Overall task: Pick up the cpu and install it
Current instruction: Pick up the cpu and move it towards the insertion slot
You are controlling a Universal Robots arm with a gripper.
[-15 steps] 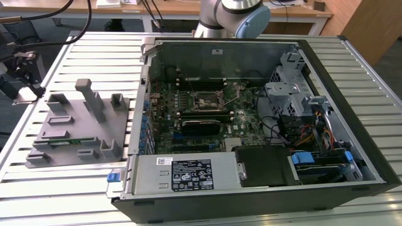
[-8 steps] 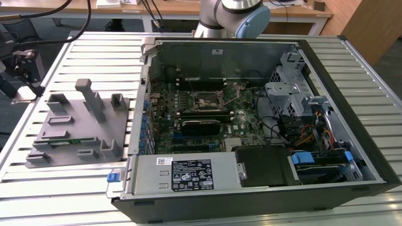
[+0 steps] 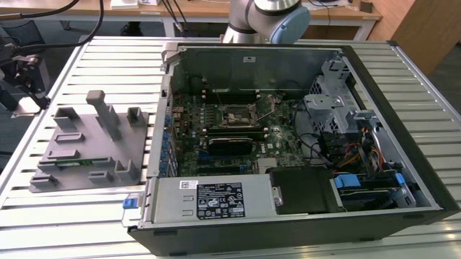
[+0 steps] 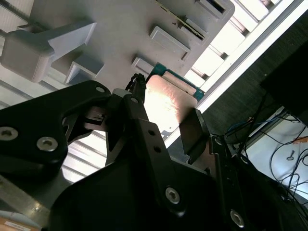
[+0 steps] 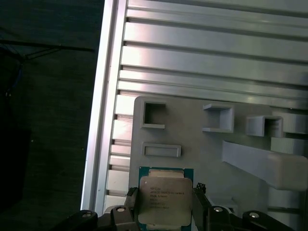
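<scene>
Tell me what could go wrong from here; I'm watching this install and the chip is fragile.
1. The gripper pinches the cpu by two thin opposite edges, so it might slip or tilt.
2. Raised blocks on the grey tray stand close by; a sideways move could clip one.
3. The socket sits low inside the open case, with walls and cables around, leaving little room for error.

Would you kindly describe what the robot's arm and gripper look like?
In the exterior view, the arm is a smooth silver-grey tube with a rounded pale blue joint cap. In the second wrist view, the gripper is matte black, built from angular linkage plates pinned by round silver screws, ending in two narrow, flat fingers.
</scene>
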